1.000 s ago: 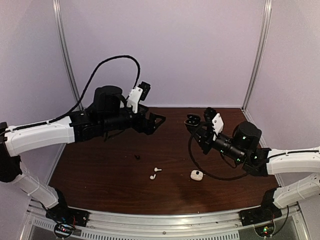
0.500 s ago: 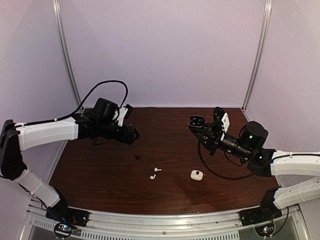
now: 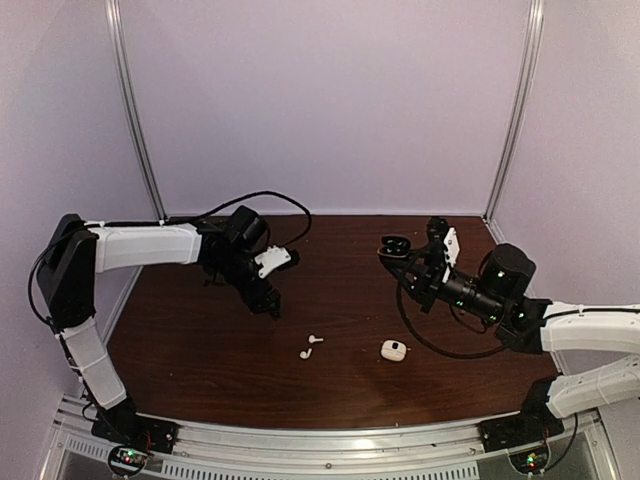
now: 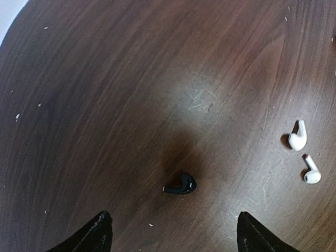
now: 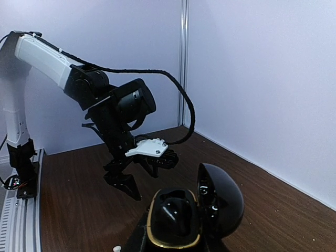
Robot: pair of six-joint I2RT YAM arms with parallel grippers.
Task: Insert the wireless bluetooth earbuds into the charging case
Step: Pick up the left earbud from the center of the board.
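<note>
Dark wood surface (image 4: 157, 79); left tool (image 4: 170, 236) spread wide over black earbud (image 4: 180, 185), lower centre; right tool (image 3: 404, 257) clamps open black case (image 5: 178, 220). Off-centre closing could flick it away

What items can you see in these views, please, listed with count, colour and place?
black earbud: one seen, black, on the table below the left gripper
white earbuds: two, white, side by side mid-table
small white case: one, white, on the table beside the white earbuds, towards the right arm
black charging case: one, black with gold inner rim, lid open, held above the table
table: one, dark brown wood
left gripper: one, black, open, over the black earbud
right gripper: one, black, shut on the black charging case
</note>
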